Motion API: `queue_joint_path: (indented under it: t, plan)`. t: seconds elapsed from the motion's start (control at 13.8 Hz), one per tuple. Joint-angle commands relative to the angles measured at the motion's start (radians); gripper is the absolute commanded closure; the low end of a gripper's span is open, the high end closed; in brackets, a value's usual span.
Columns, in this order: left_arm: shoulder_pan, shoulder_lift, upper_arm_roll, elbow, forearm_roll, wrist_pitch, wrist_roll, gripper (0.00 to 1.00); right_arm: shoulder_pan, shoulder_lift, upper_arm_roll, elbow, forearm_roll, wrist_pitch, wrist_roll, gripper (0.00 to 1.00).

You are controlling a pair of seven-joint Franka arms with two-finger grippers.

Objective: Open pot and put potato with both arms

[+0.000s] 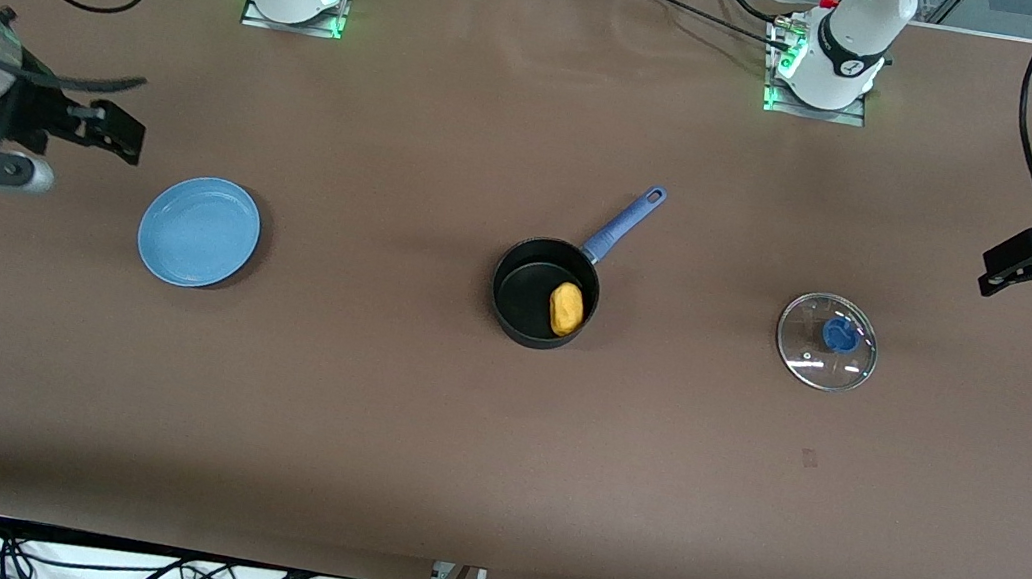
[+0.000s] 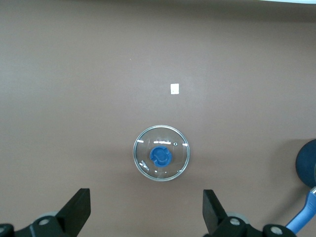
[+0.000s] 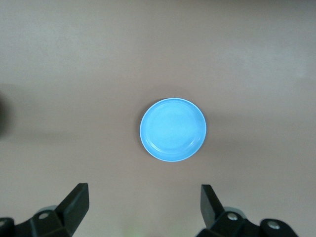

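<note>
The black pot [image 1: 544, 293] stands open in the middle of the table, its blue handle [image 1: 624, 224] pointing toward the robots' bases. The yellow-orange potato [image 1: 566, 309] lies inside it. The glass lid [image 1: 827, 341] with its blue knob lies flat on the table toward the left arm's end; it also shows in the left wrist view [image 2: 162, 153]. My left gripper [image 1: 999, 267] [image 2: 146, 212] is open and empty, up over the table at its own end, apart from the lid. My right gripper [image 1: 128, 139] [image 3: 143, 210] is open and empty, up over the table by the blue plate.
A flat blue plate [image 1: 199, 232] [image 3: 173, 129] lies empty toward the right arm's end. A small white tag [image 2: 174, 89] lies on the brown table near the lid. The pot's edge [image 2: 307, 165] and handle [image 2: 302, 219] show in the left wrist view.
</note>
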Motion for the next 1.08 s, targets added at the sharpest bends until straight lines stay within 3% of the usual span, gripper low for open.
queue_joint_path:
  t: [0.0, 0.07, 0.29, 1.01]
  plan:
    - [-0.020, 0.016, 0.035, 0.020, -0.032, -0.047, 0.008, 0.00, -0.020, -0.113, 0.014, -0.078, 0.014, 0.017, -0.007, 0.00]
    - [-0.078, 0.015, 0.087, 0.018, -0.031, -0.050, 0.008, 0.00, -0.032, -0.130, 0.014, -0.086, 0.017, 0.003, -0.008, 0.00]
    - [-0.343, 0.001, 0.358, 0.011, -0.029, -0.061, 0.007, 0.00, -0.043, -0.151, -0.023, -0.138, 0.075, -0.023, -0.013, 0.00]
    - [-0.356, -0.014, 0.371, 0.004, -0.057, -0.064, 0.002, 0.00, -0.043, -0.153, -0.064, -0.174, 0.090, -0.060, -0.054, 0.00]
